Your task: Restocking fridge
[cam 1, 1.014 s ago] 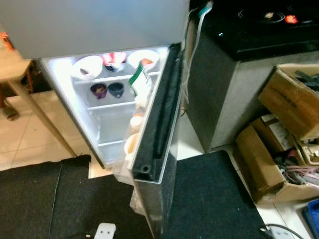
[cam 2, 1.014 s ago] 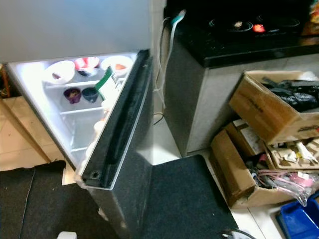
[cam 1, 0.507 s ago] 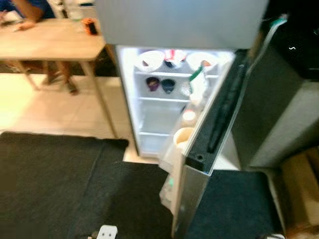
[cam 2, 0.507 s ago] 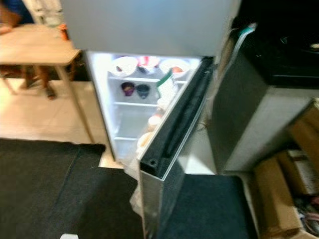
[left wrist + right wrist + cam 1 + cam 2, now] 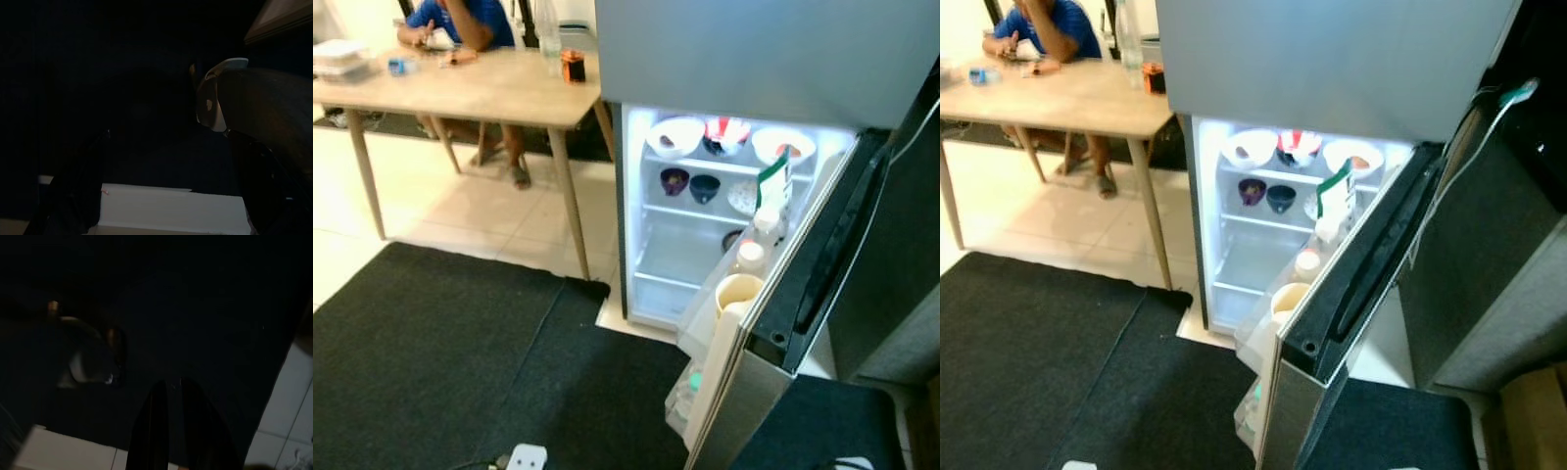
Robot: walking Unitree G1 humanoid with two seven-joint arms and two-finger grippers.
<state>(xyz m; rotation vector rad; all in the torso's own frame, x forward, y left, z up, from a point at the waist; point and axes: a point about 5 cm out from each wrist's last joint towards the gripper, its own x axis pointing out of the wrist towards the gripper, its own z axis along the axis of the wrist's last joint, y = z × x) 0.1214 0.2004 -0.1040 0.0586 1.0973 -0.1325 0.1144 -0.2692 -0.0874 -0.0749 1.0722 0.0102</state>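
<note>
The fridge (image 5: pixel 705 225) stands lit, its lower door (image 5: pixel 822 264) swung wide toward me on the right. On the top shelf sit two white bowls (image 5: pixel 674 136) (image 5: pixel 781 145) and a red-and-white one (image 5: pixel 724 132). Two small dark bowls (image 5: pixel 690 183) sit on the shelf below. The door rack holds a green-and-white carton (image 5: pixel 771 186), bottles (image 5: pixel 751 257) and a pale cup (image 5: pixel 736 291). In the dark left wrist view my left gripper (image 5: pixel 171 196) hangs with fingers (image 5: pixel 78 191) spread apart above the mat. My right gripper (image 5: pixel 173 382) hangs with fingers (image 5: pixel 151 431) close together, empty.
A wooden table (image 5: pixel 499 93) stands left of the fridge, with a person in blue (image 5: pixel 460 20) seated behind it. A black mat (image 5: pixel 460 362) covers the floor before me, with a white part of my left arm showing at the picture's near edge. A dark counter (image 5: pixel 1518 245) flanks the fridge's right.
The camera has swung left: the fridge has shifted right in the picture, the boxes and stove have left it, and the table and the person have come in.
</note>
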